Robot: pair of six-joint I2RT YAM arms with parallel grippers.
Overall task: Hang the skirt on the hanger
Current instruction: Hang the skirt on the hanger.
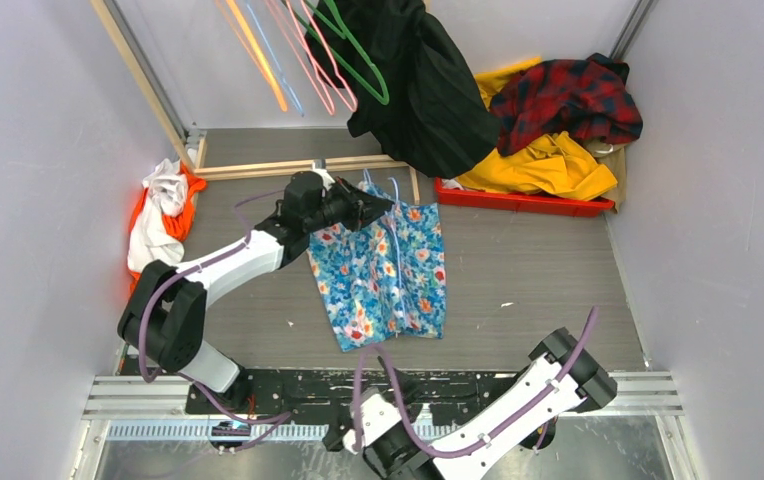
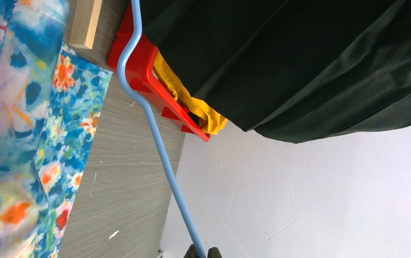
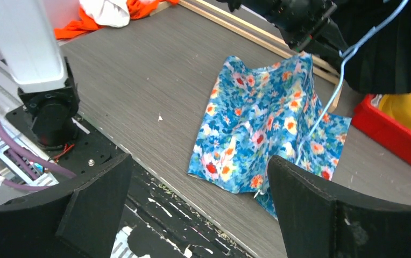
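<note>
the skirt (image 1: 388, 270) lies spread on the grey table (image 1: 538, 270) just left of the red tray (image 1: 518, 203). its far edge is bunched up at the left gripper (image 1: 373, 207). that gripper is pinched tight on the light blue hanger (image 2: 156, 134), whose wire runs down across the skirt. the right gripper (image 3: 200, 215) sits by the table's near edge, well apart from the tray, spread wide with nothing between its fingers (image 3: 305, 209). a black coat (image 1: 438, 90) hangs over the tray.

The blue hanger (image 2: 155, 134) ends between the fingertips of the left gripper (image 2: 203, 252), seemingly pinched there. The skirt (image 2: 15, 161) lies on the table (image 2: 128, 183). A red tray (image 2: 149, 70) sits at the table's edge, overlapped by the black coat (image 2: 300, 64).
</note>
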